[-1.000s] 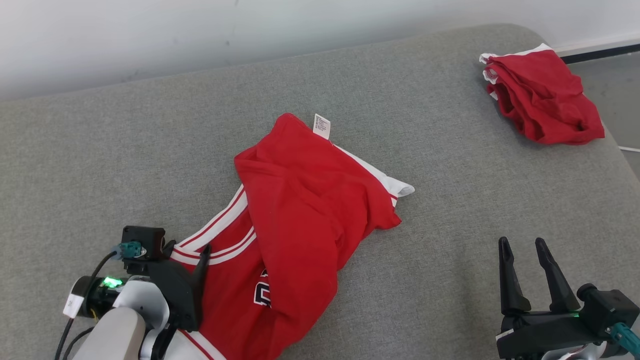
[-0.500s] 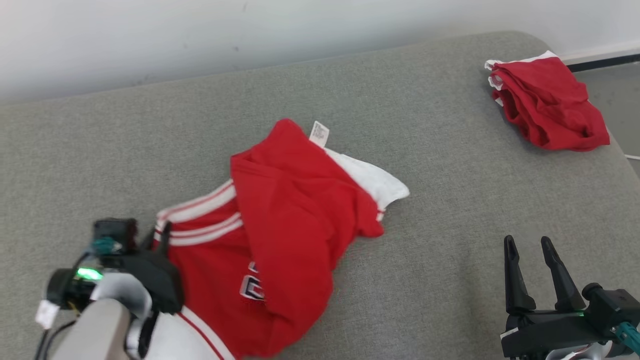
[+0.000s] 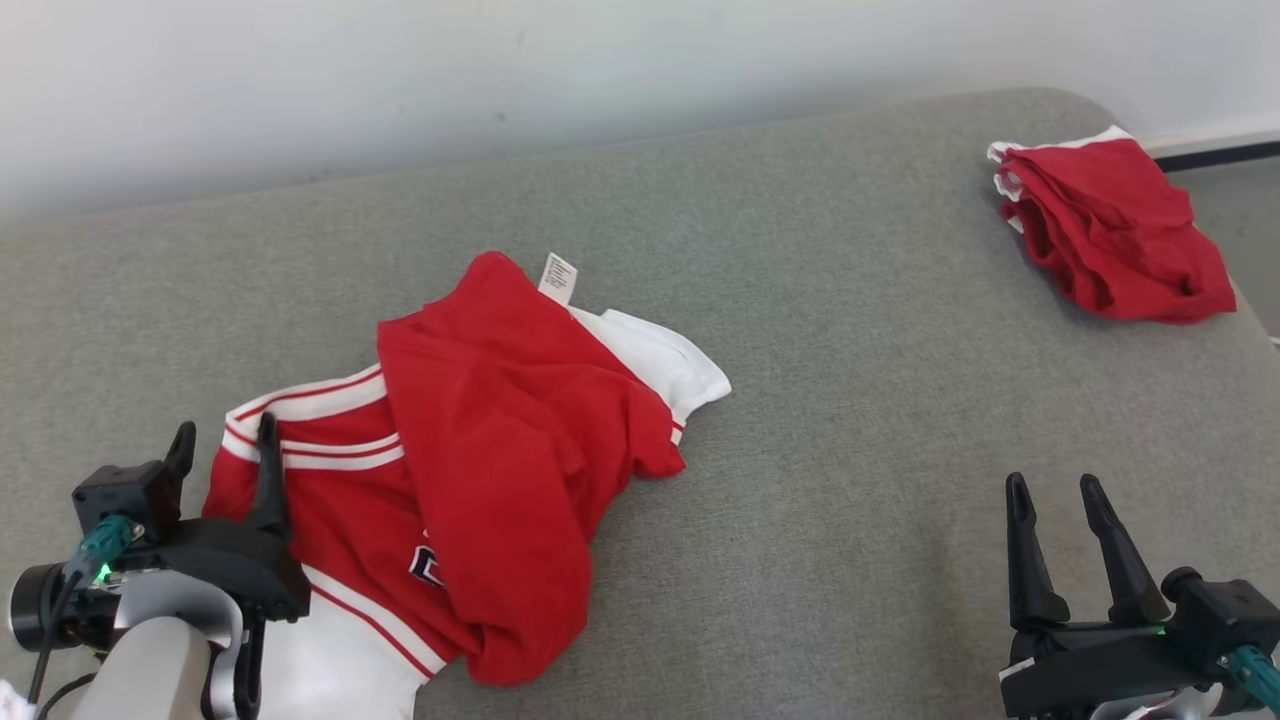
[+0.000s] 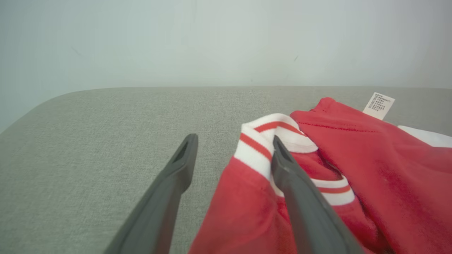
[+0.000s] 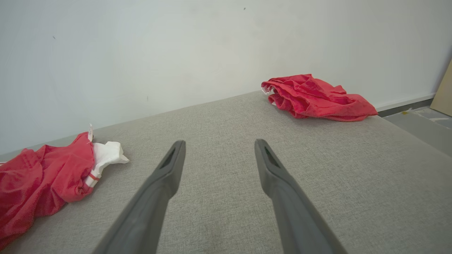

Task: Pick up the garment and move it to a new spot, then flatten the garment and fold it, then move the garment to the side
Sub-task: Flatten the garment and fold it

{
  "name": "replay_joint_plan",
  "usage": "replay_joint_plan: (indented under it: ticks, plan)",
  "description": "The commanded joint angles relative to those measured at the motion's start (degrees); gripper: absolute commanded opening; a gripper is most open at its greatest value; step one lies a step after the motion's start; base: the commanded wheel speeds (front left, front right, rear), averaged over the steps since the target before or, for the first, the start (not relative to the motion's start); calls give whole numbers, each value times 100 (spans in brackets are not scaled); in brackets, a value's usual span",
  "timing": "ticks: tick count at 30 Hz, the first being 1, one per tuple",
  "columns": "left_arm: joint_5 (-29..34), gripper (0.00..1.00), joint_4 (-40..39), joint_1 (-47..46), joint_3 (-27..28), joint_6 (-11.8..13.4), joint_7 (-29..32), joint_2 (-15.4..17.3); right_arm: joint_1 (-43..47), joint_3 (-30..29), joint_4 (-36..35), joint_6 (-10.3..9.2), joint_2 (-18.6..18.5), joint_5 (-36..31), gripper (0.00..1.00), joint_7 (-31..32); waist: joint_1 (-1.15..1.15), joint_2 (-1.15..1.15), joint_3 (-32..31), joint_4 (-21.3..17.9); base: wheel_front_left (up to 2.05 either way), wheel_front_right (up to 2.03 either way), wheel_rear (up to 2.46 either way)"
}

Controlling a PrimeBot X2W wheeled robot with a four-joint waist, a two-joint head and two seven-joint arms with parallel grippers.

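The garment [image 3: 480, 440] is a red jersey with white-and-red striped trim and a white tag, lying crumpled on the left half of the grey padded surface [image 3: 850, 400]. My left gripper [image 3: 226, 430] stands open at the garment's striped left edge. In the left wrist view the left gripper [image 4: 233, 144] has one finger over the red cloth [image 4: 353, 158] and the other over bare grey padding, with the trim partly between them. My right gripper [image 3: 1052, 482] is open and empty at the lower right, well away from the garment [image 5: 42, 176]; the right gripper [image 5: 219, 143] points over bare padding.
A second red garment [image 3: 1110, 240], bunched, lies at the far right corner of the surface, also the second red garment [image 5: 314, 97]. A pale wall [image 3: 500, 80] runs behind the surface. The surface's rounded right edge drops to a grey floor [image 5: 416, 130].
My left gripper pulled the garment's striped edge leftward, shut on it half a second ago, and now stands open. The garment lies further left. The head camera shifted too. The right gripper stayed put.
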Motion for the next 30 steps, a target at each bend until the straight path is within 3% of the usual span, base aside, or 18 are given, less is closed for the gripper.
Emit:
replay_joint_plan:
  ticks: [1,12,19,30]
  plan:
    - [-10,100,-107,114,57,8,-98,-19,71,14,-8,-14,-24,-24,100,0,0,0,-90,95,0,0,0]
    - [558,100,-1764,1307,699,84,-172,-411,204,155,-85,-14,-99,-102,100,0,0,0,-455,486,0,0,0]
    - [775,100,-1705,1902,966,-168,-174,-543,269,240,-15,-14,-166,-75,100,0,0,0,-690,549,0,0,0]
    - [1396,100,-2847,2731,1527,-379,-174,-1008,518,248,-80,-14,-139,-98,100,0,0,0,-901,617,0,0,0]
